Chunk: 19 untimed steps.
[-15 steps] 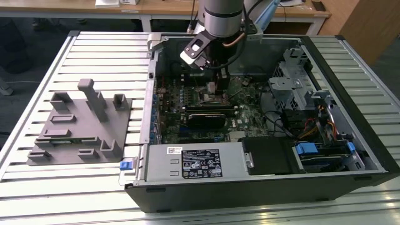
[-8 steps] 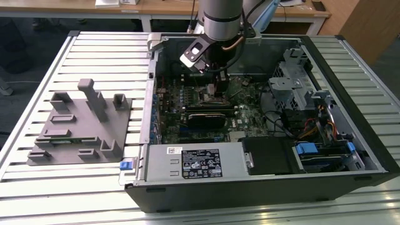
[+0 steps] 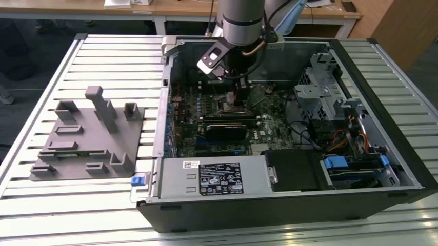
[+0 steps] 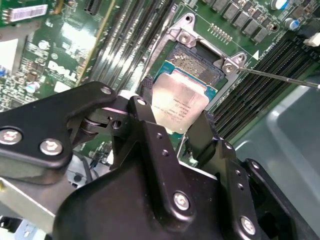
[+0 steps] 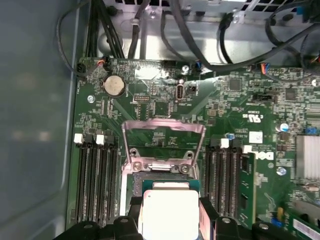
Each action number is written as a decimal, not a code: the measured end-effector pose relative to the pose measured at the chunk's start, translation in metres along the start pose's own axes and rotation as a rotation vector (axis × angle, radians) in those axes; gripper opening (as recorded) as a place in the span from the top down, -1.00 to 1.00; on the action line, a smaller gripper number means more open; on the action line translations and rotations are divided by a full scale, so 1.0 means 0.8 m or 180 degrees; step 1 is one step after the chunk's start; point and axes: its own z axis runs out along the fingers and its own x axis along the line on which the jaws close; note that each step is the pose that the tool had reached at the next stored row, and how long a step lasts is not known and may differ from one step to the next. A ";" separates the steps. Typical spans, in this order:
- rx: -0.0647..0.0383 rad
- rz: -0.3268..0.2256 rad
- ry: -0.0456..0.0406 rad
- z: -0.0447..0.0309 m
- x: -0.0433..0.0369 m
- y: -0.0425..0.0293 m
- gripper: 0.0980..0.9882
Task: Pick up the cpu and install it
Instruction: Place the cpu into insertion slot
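Two black fingers (image 4: 150,131) of your jaws are closed on the cpu (image 4: 179,102), one on each of two opposite edges. The jaws stand wide with the chip clamped between them, its pale silver top facing up. In the first wrist view you see the cpu (image 5: 170,212) between the same fingers (image 5: 207,217).

The chip sits over one end of the socket (image 4: 195,62), and part of the socket's contact field lies uncovered beyond it. You cannot tell whether the cpu touches the socket or hangs just above it. The socket's metal load plate (image 5: 162,142) stands swung open, and its thin lever (image 4: 280,77) sticks out sideways over the memory slots (image 5: 95,175), which run in rows on both sides of the socket.

Farther along the green motherboard (image 5: 240,100) you find a round coin battery (image 5: 114,85), with black cables (image 5: 125,30) looping past it against the case wall.

In the exterior view your arm (image 3: 241,23) reaches down into the open computer case (image 3: 390,128), which lies on its side on the slatted tabletop (image 3: 68,205). A grey box with a black-and-white label (image 3: 213,177) sits along the case's near edge. A grey moulded fixture (image 3: 82,138) rests on the tabletop at the exterior view's left — outside the case, well apart from the jaws.
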 end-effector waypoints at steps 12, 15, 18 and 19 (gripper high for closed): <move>0.0000 0.0025 -0.0001 0.0230 0.005 -0.0082 0.02; 0.0000 0.0037 -0.0002 0.0278 0.005 -0.0085 0.02; 0.0000 0.0064 -0.0004 0.0314 0.005 -0.0088 0.02; 0.0000 0.0070 -0.0004 0.0321 0.005 -0.0088 0.02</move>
